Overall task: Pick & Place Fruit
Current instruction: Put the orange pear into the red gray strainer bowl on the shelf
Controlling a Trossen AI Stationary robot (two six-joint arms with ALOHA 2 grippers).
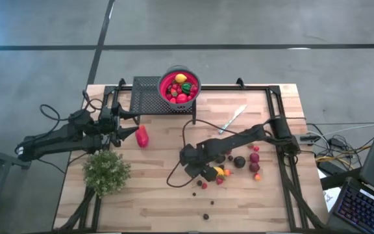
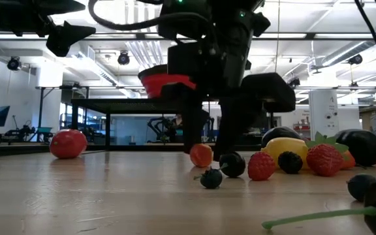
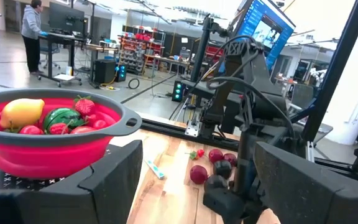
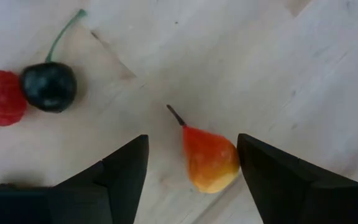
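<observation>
Right gripper: we see it low over the table, its two fingers spread apart with a small orange-red pear lying between them, touching neither; nothing is gripped.
Pear: it lies on the wood, its thin stem pointing away from the fingers (yellowish at the fat end).
Close neighbours: we find a dark cherry with a green stem touching a red raspberry, off to one side of the pear.
Scattered fruit: in the high view we count more small pieces around the right gripper, dark plums and red berries just beside it, a few dark berries nearer the table's front edge.
Low view: a yellow piece, a strawberry and dark berries lie near the gripper's foot.
Knife: it lies on the wood between the bowl and the right arm.
Bowl: red, on a dark mesh stand at the back edge, already holding yellow, green and red fruit.
Left gripper: we see it waiting at the left side, fingers wide apart and empty, a larger red piece just beside it.
Plant: bushy green, in front of the left arm.
Room: a person stands far off at a bench.
</observation>
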